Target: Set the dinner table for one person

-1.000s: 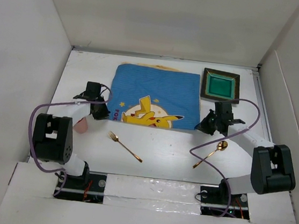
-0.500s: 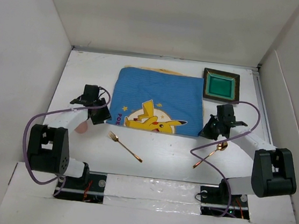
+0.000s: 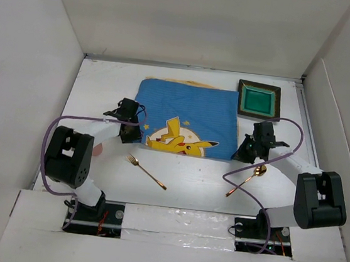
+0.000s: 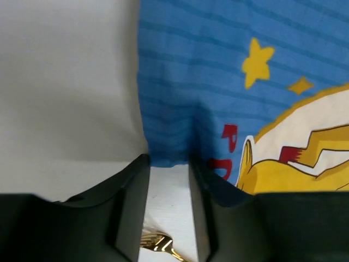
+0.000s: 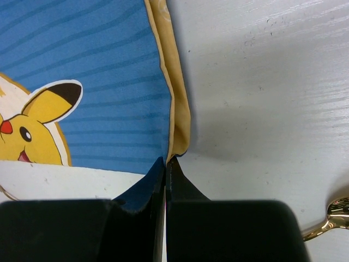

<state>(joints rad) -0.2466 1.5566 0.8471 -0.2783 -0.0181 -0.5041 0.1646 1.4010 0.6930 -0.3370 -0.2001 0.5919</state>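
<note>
Grippers at the placemat's (image 3: pixel 187 110) near corners

At the near-left corner the left gripper (image 4: pixel 168 164) has its fingers apart; the right gripper (image 5: pixel 165 164) is pinched on the near-right one. The placemat lies on the dinner table (image 3: pixel 194 181), fork (image 3: pixel 146 171) and spoon (image 3: pixel 246 180) nearer the arms.

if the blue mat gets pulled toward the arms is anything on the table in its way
Yes. On the white tabletop, a gold metal fork lies just nearer than the left corner of the blue cartoon-printed cloth placemat, and a gold metal spoon lies nearer than its right corner.
</note>
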